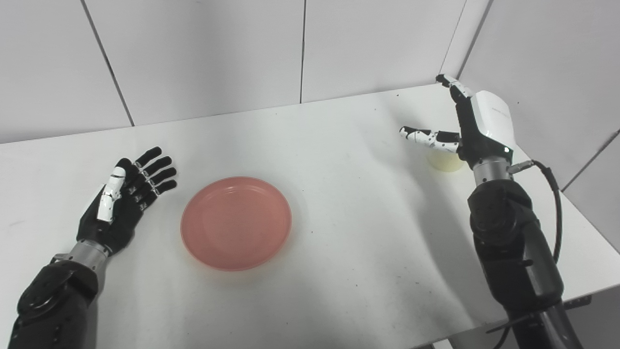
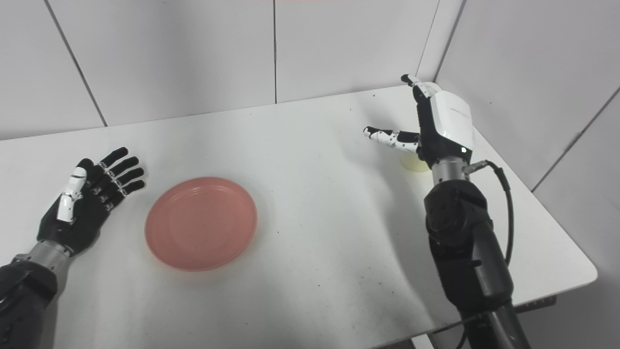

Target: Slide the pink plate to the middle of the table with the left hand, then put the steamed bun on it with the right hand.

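Observation:
The pink plate [image 1: 236, 222] lies flat on the white table [image 1: 339, 194], left of the middle. My left hand [image 1: 127, 194] is open, palm up, resting on the table just left of the plate and apart from it. The pale steamed bun [image 1: 444, 161] sits near the table's far right edge, mostly hidden behind my right hand [image 1: 472, 123]. My right hand is open above the bun, fingers pointing up and away, thumb sticking out to the left over it. It holds nothing.
White wall panels stand close behind the table and along its right side. The table's right edge and front right corner [image 2: 588, 271] lie near my right arm [image 2: 460, 242]. A black cable [image 2: 503, 203] loops off the right forearm.

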Robot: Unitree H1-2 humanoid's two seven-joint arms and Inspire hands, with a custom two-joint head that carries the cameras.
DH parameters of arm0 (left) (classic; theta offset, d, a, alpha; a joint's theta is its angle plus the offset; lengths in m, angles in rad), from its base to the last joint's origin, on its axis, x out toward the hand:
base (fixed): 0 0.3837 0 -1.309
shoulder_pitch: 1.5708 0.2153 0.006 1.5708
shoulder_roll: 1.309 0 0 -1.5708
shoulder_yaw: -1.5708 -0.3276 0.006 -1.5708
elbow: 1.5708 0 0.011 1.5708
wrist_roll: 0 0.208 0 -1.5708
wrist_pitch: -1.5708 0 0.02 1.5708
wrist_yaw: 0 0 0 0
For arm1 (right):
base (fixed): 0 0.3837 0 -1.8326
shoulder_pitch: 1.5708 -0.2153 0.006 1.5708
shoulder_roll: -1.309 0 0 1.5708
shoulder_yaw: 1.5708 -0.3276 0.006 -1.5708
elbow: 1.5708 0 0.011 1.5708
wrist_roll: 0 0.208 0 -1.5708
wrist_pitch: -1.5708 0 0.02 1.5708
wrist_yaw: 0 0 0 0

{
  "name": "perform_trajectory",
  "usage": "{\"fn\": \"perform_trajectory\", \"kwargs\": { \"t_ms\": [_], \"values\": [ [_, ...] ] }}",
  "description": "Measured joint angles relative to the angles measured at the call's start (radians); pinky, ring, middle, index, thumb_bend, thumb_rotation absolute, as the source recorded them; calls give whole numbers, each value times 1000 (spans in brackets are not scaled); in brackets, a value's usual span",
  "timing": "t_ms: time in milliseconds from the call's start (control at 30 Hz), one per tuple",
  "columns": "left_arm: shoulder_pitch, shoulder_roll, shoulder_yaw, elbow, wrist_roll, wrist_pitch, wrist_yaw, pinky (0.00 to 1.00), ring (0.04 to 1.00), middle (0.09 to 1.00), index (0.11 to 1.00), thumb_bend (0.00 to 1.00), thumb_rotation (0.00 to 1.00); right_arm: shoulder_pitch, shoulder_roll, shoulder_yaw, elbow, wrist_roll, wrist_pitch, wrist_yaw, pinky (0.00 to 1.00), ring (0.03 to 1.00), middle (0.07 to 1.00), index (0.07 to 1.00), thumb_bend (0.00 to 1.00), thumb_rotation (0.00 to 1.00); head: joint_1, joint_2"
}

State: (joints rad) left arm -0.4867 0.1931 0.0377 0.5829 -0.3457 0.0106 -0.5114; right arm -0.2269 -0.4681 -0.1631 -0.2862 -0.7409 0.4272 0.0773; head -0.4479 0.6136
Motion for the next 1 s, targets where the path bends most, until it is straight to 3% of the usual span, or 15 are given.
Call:
{"fn": "perform_trajectory", "kwargs": {
  "t_ms": [200,1000],
  "values": [
    [-5,5,7,18,-15,-4,-14,808,828,841,824,565,901,1,-23,-3,38,-4,32,17,777,892,886,853,828,500,-18,6],
    [-27,26,28,71,-26,-25,-40,799,817,829,813,576,893,-14,-94,-3,162,25,34,40,720,834,871,844,847,465,-61,23]
  ]
}}
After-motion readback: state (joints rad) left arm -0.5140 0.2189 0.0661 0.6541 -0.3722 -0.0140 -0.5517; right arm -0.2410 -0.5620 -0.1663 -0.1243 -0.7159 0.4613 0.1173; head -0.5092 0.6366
